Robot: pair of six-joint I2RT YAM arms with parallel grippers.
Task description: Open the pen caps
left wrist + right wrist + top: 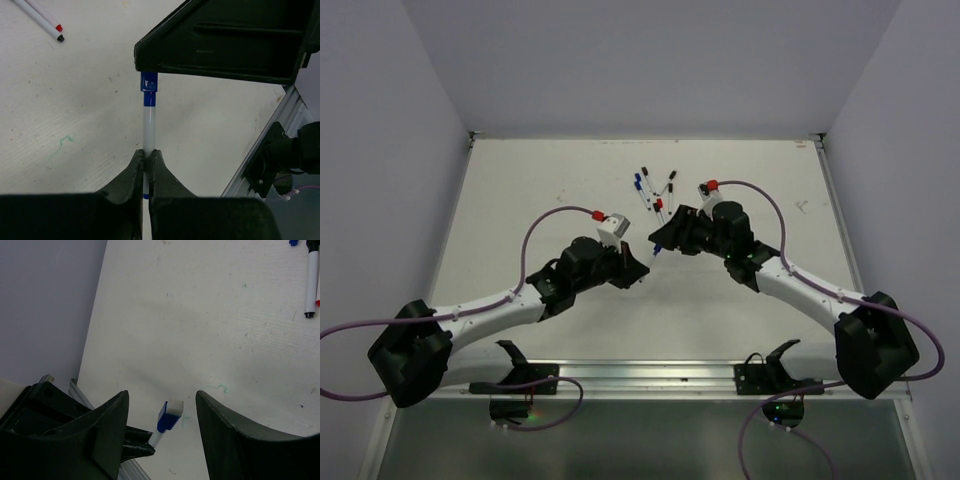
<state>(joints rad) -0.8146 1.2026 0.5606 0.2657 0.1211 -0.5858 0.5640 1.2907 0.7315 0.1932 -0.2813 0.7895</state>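
My left gripper [147, 152] is shut on a thin white pen barrel [149, 125] and holds it above the table. The pen's blue cap [149, 89], with a white end [174, 407], points at my right gripper [161, 395]. The right gripper is open, with a finger on each side of the cap and not touching it. In the top view the two grippers meet at mid-table, the left [642, 268] and the right [658, 243], with the blue cap [656, 251] between them. Several more white pens [655, 190] with blue, black and red ends lie behind them.
Two pens with red and black tips [47, 22] lie at the left wrist view's top left. One black-tipped pen [311, 280] shows at the right wrist view's top right. An aluminium rail [640, 372] runs along the near table edge. White walls enclose the table.
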